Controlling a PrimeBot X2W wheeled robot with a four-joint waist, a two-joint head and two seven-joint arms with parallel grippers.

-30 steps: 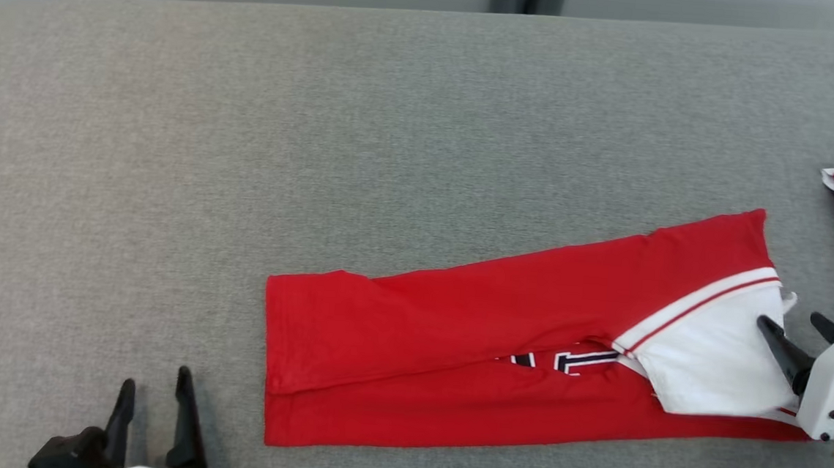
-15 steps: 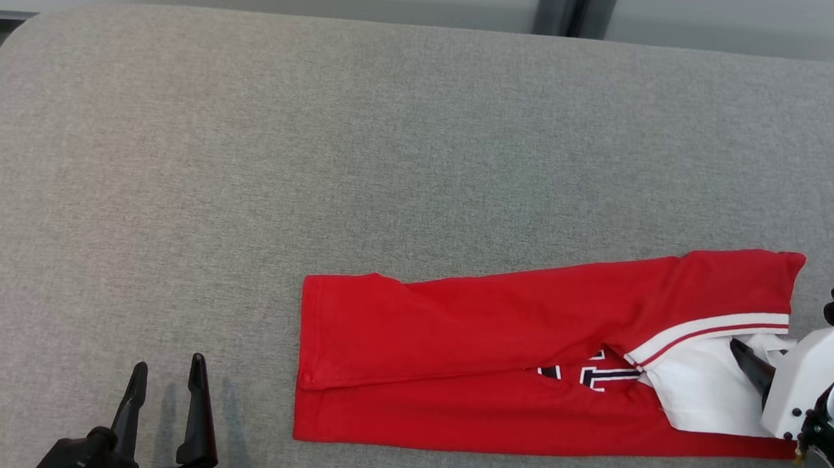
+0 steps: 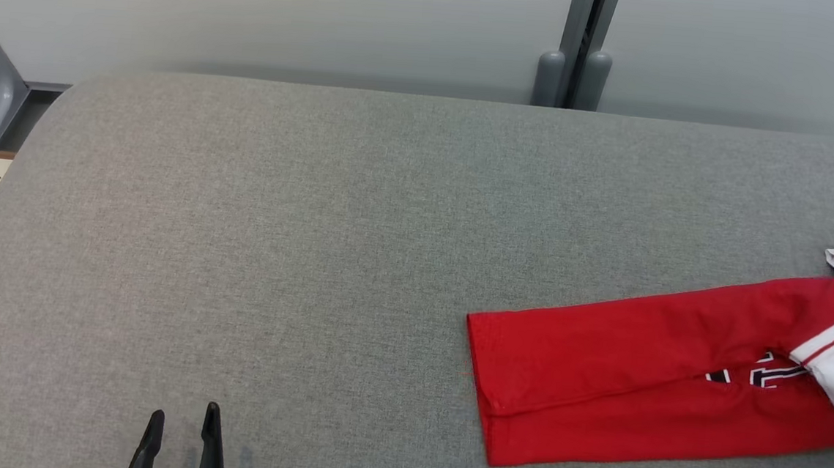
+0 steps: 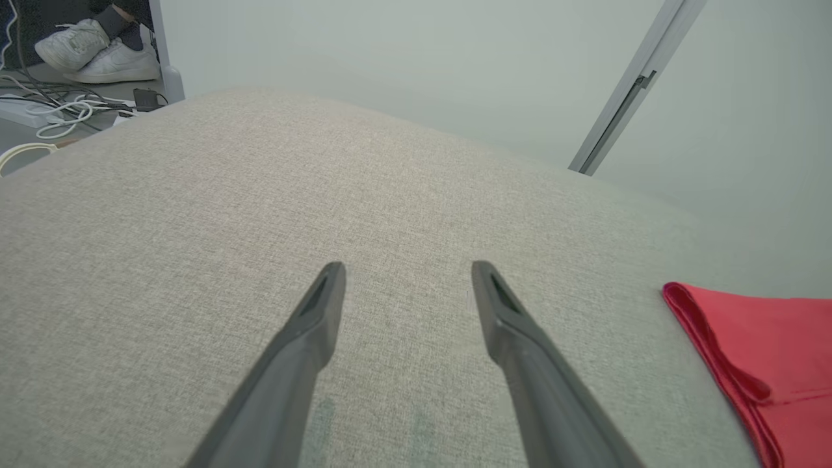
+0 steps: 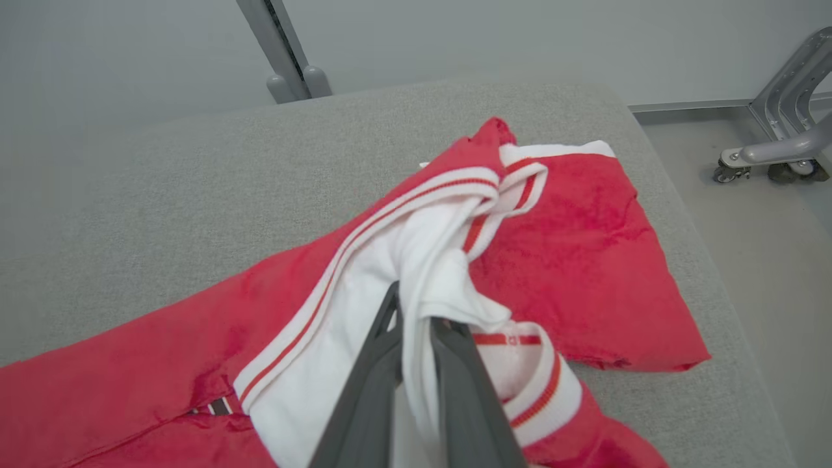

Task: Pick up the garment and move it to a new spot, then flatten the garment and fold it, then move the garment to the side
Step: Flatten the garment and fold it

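2 long, seemingly matte dark-grey fingers (image 4: 520,354)

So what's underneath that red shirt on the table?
All around the red shirt you see the grey padded table it lies on. Its folded layers cover whatever is directly beneath. At one end the right gripper pinches its white part.

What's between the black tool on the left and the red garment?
Only bare grey padded surface lies between the left tool and the garment, in the head view.
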